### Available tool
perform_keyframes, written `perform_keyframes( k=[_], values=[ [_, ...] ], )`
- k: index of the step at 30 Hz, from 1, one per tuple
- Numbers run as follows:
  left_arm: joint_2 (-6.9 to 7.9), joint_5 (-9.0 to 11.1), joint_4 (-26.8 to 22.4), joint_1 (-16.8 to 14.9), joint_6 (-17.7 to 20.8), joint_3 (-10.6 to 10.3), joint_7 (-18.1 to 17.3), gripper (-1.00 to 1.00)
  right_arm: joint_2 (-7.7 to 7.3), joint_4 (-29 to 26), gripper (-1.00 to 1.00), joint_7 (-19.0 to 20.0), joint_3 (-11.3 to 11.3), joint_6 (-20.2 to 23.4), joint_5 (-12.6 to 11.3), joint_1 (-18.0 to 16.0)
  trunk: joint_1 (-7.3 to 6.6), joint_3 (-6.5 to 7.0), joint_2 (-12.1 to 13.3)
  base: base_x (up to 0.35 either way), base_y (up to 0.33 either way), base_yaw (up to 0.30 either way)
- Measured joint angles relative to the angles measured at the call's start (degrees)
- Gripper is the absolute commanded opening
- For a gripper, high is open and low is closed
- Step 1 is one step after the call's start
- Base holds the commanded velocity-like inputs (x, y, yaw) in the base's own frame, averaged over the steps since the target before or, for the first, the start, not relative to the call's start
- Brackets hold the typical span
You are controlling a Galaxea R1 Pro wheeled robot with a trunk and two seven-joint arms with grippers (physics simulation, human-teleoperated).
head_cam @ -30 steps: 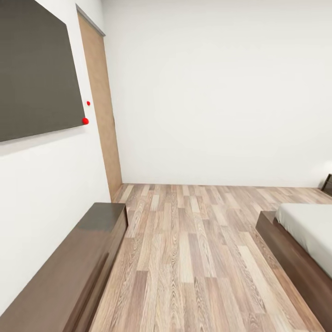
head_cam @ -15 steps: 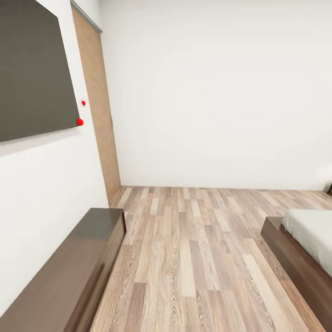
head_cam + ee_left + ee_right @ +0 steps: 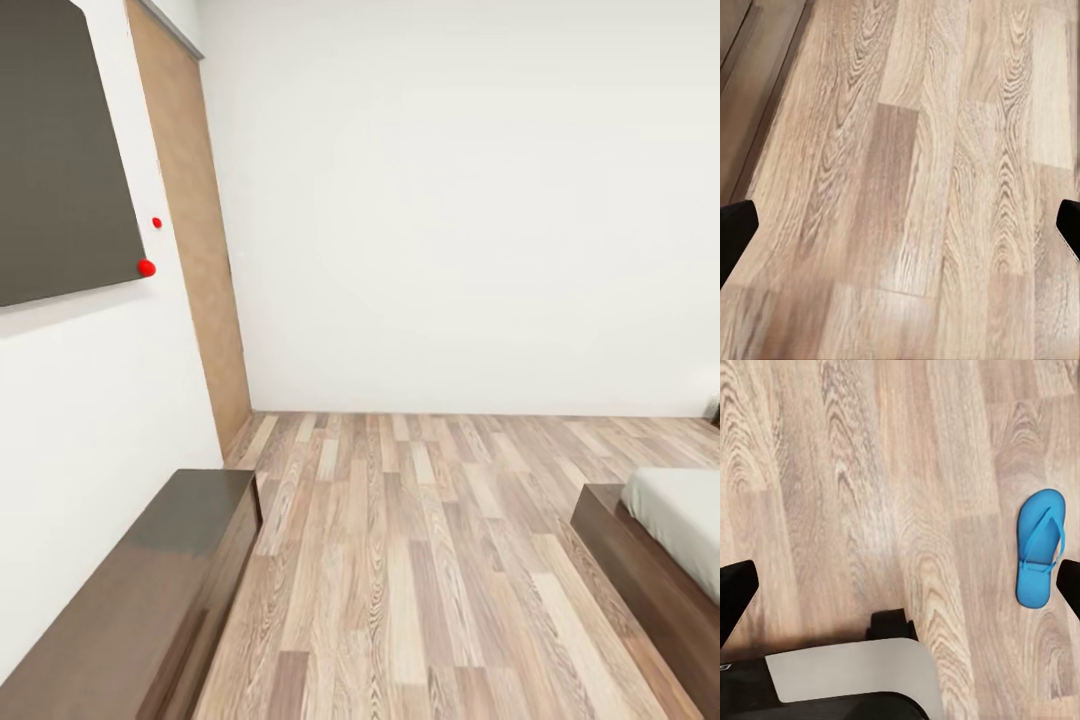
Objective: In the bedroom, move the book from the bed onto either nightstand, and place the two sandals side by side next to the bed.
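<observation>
Moving forward, the head camera is sliding the bed (image 3: pixel 668 540) toward the picture's right edge and the low cabinet (image 3: pixel 150 590) toward the left. Both grippers, left (image 3: pixel 900 225) and right (image 3: pixel 900 585), are hanging spread and empty. One sandal (image 3: pixel 1040 547) is lying flat on the floor (image 3: pixel 420 560); pickup appears pending.

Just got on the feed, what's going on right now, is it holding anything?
Nothing is in either gripper. The left gripper and right gripper both hang open over wood floor. One blue sandal lies flat on the planks under the right wrist camera. The head camera looks at a corner of the bed, a low dark cabinet along the wall and a door.
</observation>
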Motion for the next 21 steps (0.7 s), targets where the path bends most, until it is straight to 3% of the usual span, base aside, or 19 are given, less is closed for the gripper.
perform_keyframes(
  k=[10,21],
  values=[
    [0.00,0.0,0.0,0.0,0.0,0.0,0.0,1.00,0.01,0.0,1.00,0.0,0.0,0.0,-0.1,0.0,0.02,0.00,0.0,0.234,0.000,-0.064],
    [0.00,0.0,0.0,0.0,0.0,0.0,0.0,1.00,-0.09,0.0,1.00,0.0,0.0,0.0,-0.2,0.0,0.03,0.25,0.0,0.018,0.000,-0.167]
  ],
)
